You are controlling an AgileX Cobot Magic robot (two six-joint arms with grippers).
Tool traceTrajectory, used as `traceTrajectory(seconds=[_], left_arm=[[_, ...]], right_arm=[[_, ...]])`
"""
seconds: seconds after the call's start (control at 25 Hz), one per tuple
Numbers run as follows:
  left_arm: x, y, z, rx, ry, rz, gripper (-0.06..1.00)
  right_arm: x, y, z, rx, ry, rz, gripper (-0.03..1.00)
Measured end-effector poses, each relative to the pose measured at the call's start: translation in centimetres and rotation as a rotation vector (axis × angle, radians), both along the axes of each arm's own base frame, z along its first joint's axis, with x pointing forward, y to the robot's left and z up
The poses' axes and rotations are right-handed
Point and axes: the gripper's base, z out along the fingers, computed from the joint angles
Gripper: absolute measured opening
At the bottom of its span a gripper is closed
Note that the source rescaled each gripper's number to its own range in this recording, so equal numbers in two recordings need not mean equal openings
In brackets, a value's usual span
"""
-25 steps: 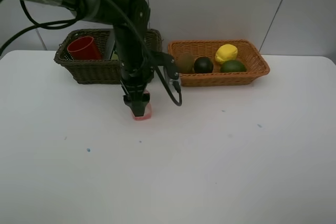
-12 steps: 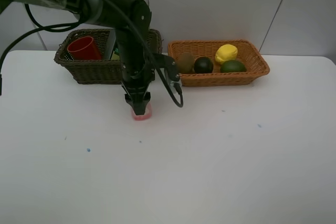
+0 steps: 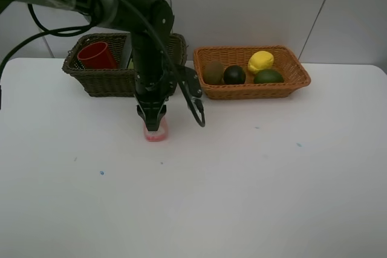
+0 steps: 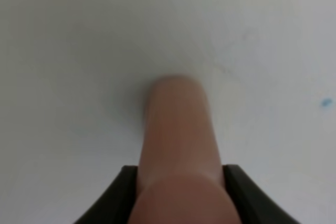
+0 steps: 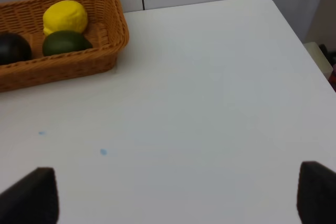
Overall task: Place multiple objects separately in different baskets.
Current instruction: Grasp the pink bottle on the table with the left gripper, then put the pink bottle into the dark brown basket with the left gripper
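Observation:
A pink bottle [image 3: 156, 135] lies on the white table in front of the dark olive-brown basket [image 3: 103, 81]. My left gripper [image 3: 153, 122] points straight down over it. In the left wrist view both black fingers [image 4: 123, 192] press against the sides of the pink bottle [image 4: 177, 129]. A red cup [image 3: 97, 55] stands in the dark basket. The orange-tan basket [image 3: 290, 84] holds a kiwi [image 3: 213, 72], a blackish fruit [image 3: 234, 75], a lemon [image 3: 260, 61] and a lime [image 3: 268, 77]. My right gripper [image 5: 178, 198] stands wide open over bare table, holding nothing.
A black cable [image 3: 196, 104] loops off the left arm toward the orange-tan basket. The right wrist view shows the table's far right edge [image 5: 294, 30] and small blue specks [image 5: 103, 152] on the surface.
The left gripper's fingers have drawn in onto the pink bottle, and gripper and bottle have shifted slightly to the left. The right gripper has not moved.

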Motion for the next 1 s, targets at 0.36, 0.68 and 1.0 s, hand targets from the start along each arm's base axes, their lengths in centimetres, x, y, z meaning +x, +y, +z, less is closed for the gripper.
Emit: traceTrajectory(seconds=[0.36, 0.68, 1.0], left_arm=[[-0.5, 0.5, 6.3, -0.07, -0.125, -0.005, 0.39], [-1.1, 2.0, 13.1, -0.12, -0.214, 0.124, 0.39], [1.3, 2.2, 20.9, -0.298, -0.431, 0.43, 0.39]], right_arm=[[0.0, 0.0, 0.0, 0.0, 0.0, 0.0, 0.99], [0.0, 0.0, 0.0, 0.0, 0.0, 0.0, 0.99], [0.0, 0.0, 0.0, 0.0, 0.0, 0.0, 0.99]])
